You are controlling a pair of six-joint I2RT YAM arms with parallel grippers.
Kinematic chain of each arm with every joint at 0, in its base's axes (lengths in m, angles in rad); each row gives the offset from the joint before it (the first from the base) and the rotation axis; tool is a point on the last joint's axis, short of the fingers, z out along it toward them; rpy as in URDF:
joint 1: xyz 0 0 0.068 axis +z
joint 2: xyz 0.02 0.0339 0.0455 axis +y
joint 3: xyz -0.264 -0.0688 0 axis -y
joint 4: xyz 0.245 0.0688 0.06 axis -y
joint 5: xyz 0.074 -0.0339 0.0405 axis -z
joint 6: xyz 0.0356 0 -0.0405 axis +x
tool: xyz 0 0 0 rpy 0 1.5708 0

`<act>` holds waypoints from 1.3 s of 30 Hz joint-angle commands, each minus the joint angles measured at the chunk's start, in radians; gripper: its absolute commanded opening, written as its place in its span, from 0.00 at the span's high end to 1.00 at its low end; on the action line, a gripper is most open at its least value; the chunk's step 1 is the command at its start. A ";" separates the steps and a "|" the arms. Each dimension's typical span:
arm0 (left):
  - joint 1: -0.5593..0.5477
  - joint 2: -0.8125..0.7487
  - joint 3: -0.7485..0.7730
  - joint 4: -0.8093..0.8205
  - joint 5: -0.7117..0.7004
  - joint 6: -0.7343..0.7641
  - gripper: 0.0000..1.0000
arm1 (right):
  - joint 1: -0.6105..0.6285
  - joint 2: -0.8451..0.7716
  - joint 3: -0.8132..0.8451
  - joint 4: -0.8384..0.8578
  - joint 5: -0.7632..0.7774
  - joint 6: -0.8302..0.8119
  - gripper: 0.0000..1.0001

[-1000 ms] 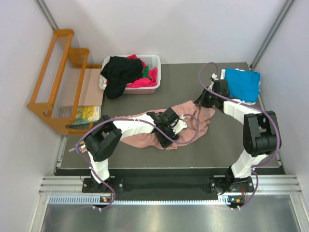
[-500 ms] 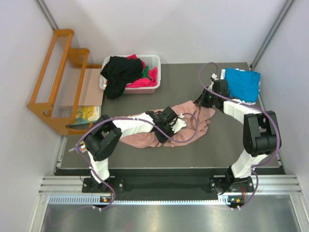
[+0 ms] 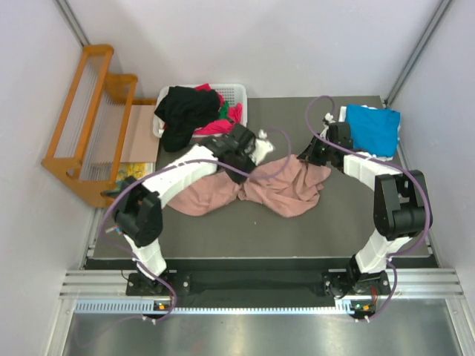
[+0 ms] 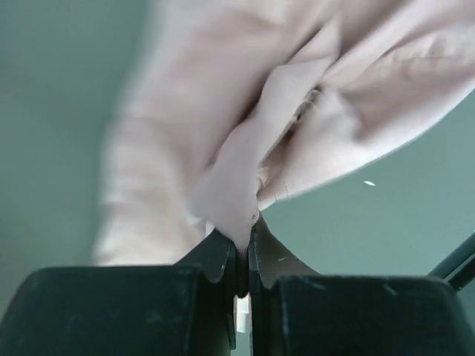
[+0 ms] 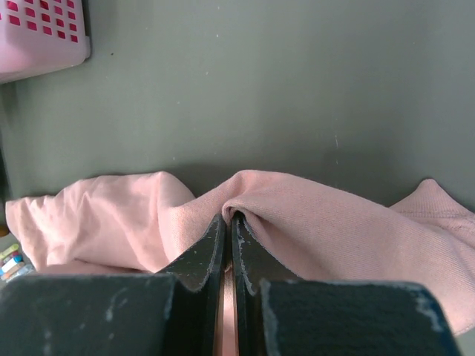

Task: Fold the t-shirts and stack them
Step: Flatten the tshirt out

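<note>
The left pincer [image 4: 243, 236] is clamped shut on a pinch of the salmon-pink t-shirt [image 3: 286, 189]. A fold of cloth is bunched between its tips, and the rest falls away from it toward the tabletop [image 3: 334, 230], so this pincer seems lifted. The right pincer [image 5: 228, 219] is also closed on a ridge of the same shirt. It is held a little above the tabletop, with cloth spreading to either side of it.

From above, the two pincers stand apart along the far side of the shirt, which sags between them and trails back toward the arm bases in a crumpled heap. Gripping two separate points looks meant to stretch the garment open so it can be laid flat. On that reading, the folding of this shirt has not begun.

Just outward of the right pincer lies the blue t-shirt [image 3: 371, 127], flat, probably the base of the stack. Beyond the left pincer, the white basket [image 3: 236, 93] holds a black t-shirt [image 3: 182, 111] draped over its rim, with magenta and green cloth under it, waiting their turn.
</note>
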 commanded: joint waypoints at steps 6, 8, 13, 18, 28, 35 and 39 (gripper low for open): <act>0.101 -0.221 0.156 -0.159 -0.081 0.044 1.00 | -0.004 -0.089 0.042 -0.007 -0.027 -0.011 1.00; 0.106 -0.237 0.142 -0.168 -0.086 0.042 1.00 | -0.005 -0.102 0.041 -0.007 -0.031 -0.010 1.00; 0.106 -0.268 0.123 -0.189 -0.085 0.021 1.00 | -0.005 -0.119 0.033 -0.012 -0.038 -0.010 1.00; 0.112 -0.294 0.165 -0.202 -0.128 0.021 1.00 | -0.007 -0.182 0.029 -0.016 -0.019 -0.016 1.00; 0.227 -0.336 0.609 -0.301 -0.327 0.051 1.00 | 0.001 -0.683 -0.007 -0.068 0.056 -0.071 1.00; 0.227 -0.525 0.830 -0.393 -0.342 0.113 1.00 | 0.004 -1.042 0.137 -0.314 0.094 -0.125 1.00; 0.238 -0.671 0.756 -0.420 -0.292 0.145 1.00 | 0.044 -1.162 0.232 -0.407 0.163 -0.119 1.00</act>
